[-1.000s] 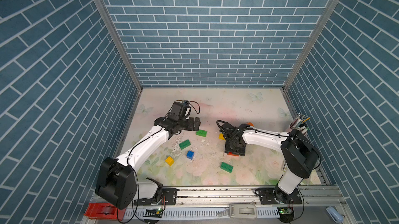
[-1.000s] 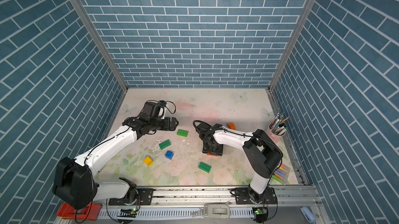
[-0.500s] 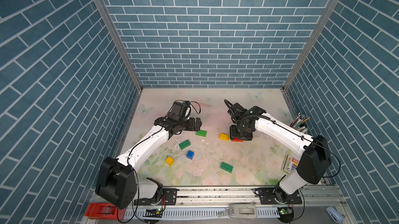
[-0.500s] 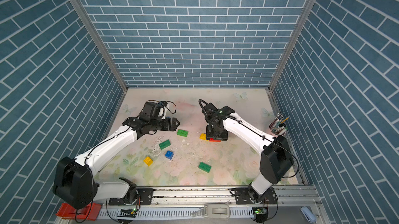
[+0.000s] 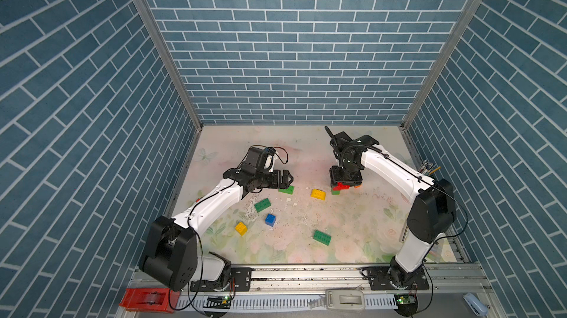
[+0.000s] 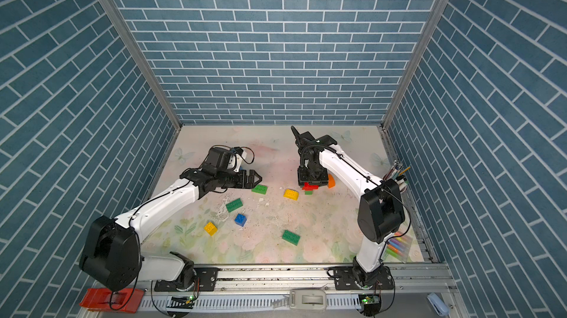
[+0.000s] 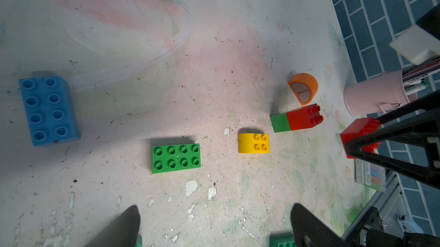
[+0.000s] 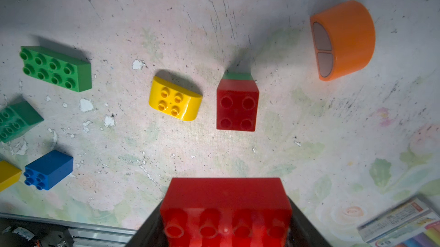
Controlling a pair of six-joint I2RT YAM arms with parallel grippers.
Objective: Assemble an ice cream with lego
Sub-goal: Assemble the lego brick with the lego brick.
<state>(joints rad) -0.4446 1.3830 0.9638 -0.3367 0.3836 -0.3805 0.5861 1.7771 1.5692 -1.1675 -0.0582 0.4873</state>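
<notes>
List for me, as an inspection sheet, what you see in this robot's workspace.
Surface: flowered table, scuffed, with white flakes.
Job's things: red brick held; on the table a red-on-green stack, yellow rounded piece, orange rounded piece, three green bricks, small blue brick, yellow brick, large blue brick.
Clutter: pink pen cup, marker pack, red tape dispenser.
Grippers: left gripper open, empty; right gripper shut on the red brick.
Cables: black cables along both arms.
Surroundings: blue tiled walls, metal rail in front.
</notes>
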